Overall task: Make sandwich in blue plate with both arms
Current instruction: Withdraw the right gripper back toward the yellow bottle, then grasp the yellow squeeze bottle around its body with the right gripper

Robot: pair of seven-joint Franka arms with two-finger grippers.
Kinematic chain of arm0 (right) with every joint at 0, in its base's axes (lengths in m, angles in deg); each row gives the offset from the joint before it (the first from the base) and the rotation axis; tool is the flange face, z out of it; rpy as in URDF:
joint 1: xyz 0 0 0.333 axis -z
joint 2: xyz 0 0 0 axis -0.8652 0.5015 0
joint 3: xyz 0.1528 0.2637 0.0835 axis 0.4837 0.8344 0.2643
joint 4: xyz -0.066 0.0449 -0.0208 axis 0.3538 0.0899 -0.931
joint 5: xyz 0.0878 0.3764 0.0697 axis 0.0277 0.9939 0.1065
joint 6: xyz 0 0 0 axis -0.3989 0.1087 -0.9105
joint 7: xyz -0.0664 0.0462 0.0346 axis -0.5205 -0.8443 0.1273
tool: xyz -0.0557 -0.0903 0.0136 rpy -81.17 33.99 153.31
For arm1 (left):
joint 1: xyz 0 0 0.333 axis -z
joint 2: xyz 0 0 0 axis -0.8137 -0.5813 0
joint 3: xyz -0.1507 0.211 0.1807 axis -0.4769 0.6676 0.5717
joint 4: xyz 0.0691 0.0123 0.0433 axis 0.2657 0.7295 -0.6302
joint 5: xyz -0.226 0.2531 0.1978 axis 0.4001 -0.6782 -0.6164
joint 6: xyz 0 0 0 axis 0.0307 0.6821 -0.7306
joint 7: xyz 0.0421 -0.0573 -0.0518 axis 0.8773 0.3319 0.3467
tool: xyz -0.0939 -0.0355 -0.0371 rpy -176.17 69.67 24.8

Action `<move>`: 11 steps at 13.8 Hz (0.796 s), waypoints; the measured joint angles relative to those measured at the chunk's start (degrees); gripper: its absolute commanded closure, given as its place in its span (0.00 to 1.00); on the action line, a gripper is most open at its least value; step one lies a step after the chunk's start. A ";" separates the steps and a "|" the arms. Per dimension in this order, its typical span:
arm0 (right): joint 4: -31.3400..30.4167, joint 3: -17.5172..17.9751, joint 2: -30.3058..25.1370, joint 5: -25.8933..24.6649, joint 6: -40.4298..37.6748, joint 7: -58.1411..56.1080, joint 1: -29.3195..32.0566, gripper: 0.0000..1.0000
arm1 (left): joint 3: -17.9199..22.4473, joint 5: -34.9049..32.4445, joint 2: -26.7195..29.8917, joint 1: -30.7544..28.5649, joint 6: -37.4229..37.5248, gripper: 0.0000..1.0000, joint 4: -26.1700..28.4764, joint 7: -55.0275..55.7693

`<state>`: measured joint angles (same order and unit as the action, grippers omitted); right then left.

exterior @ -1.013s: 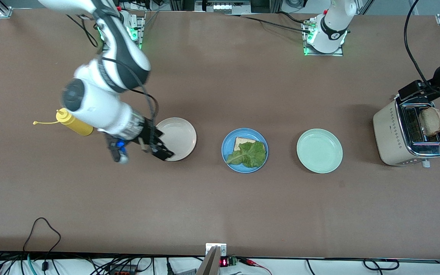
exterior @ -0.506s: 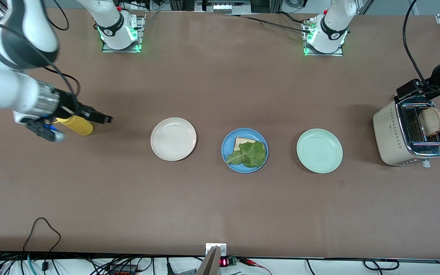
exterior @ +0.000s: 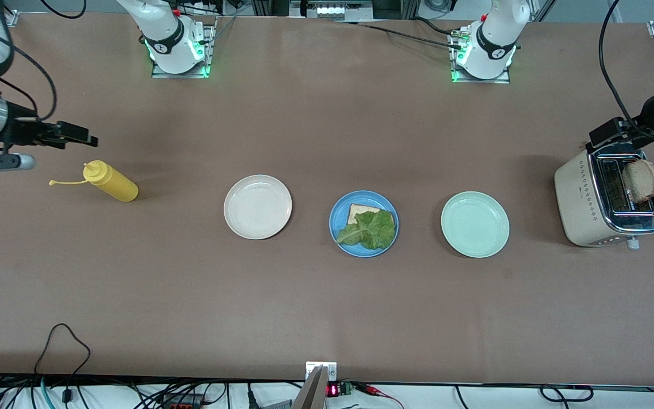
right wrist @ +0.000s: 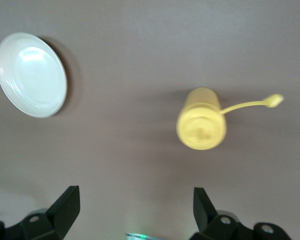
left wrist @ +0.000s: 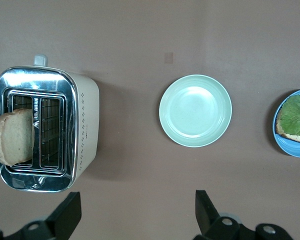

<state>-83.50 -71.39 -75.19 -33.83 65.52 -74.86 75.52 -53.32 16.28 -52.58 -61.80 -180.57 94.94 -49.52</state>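
Right claw (exterior: 77, 135) hangs wide and empty over the surface (exterior: 315, 307) at about 11 o'clock from the yellow squeeze bottle (exterior: 110, 182), its arm cut off at the frame edge. Next come an empty cream plate (exterior: 258, 206), the blue plate (exterior: 345, 241) holding one bread slice (exterior: 355, 212) mostly hidden under lettuce (exterior: 371, 229), then an empty mint plate (exterior: 474, 224). Left claw (left wrist: 137, 212), wide and empty, hangs by the toaster (exterior: 579, 204), which holds a bread slice (exterior: 641, 180); no writing is readable.
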 measured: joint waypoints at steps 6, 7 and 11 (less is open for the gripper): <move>-3.91 -0.02 0.20 -2.56 6.54 -27.16 6.75 0.00 | 0.02 0.00 0.00 -0.05 0.00 0.00 0.00 0.00; -4.98 -0.02 0.29 -2.58 8.78 -31.79 7.54 0.00 | 0.01 0.00 0.00 -0.05 0.00 0.00 0.00 0.00; -9.10 -0.04 1.87 -1.95 18.51 -53.89 10.69 0.00 | 0.02 0.00 0.00 -0.06 0.00 0.00 0.00 0.00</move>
<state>-92.59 -71.43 -73.32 -35.77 84.03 -128.75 86.21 -53.30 16.28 -52.58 -61.86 -180.57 94.94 -49.52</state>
